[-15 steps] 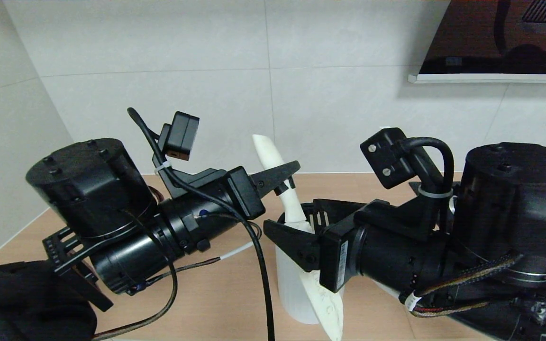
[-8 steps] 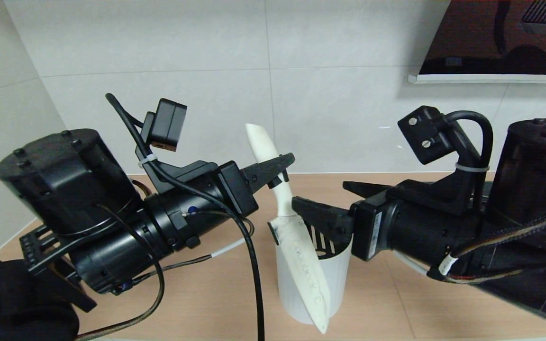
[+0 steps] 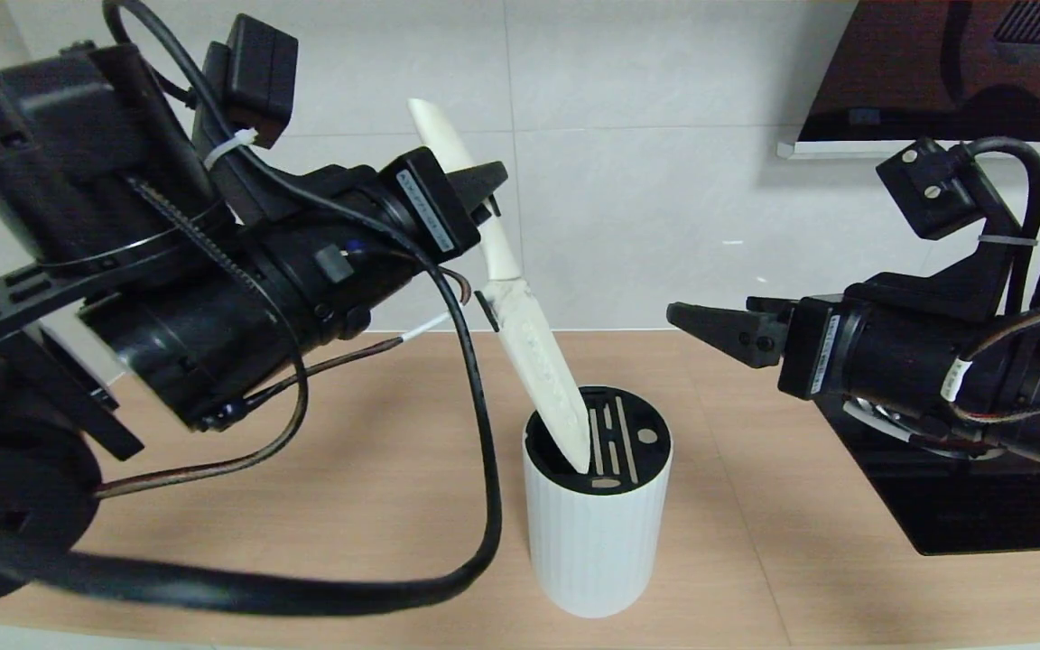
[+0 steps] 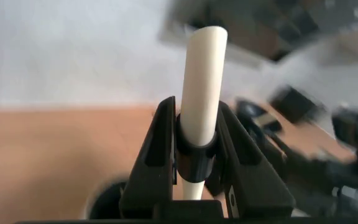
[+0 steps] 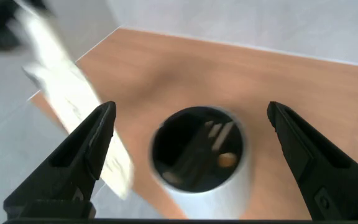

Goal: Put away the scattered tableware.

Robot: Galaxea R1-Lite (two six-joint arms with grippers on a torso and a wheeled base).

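Left gripper point(image 3: 484, 194) is pinching the knife point(image 3: 533, 352) by its handle, blade tip pointing at the holder point(image 3: 597, 542). Right gripper point(image 3: 708, 318) is hovering nearby, fingers spread.

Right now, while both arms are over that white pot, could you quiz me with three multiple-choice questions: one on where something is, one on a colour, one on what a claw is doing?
1. Where is the tip of the knife?
A. At the black slotted top of the white holder
B. Flat in a sink
C. Inside a drawer

2. What colour is the knife's handle?
A. Red
B. Cream white
C. Black

3. How is the right gripper?
A. Shut on the knife
B. Shut on the holder
C. Open, holding nothing

Answers:
1 A: the blade slants down from the left gripper to the holder's top.
2 B: the handle sticks out pale from the left gripper's grip.
3 C: the right wrist view shows it spread wide, clear of the holder.
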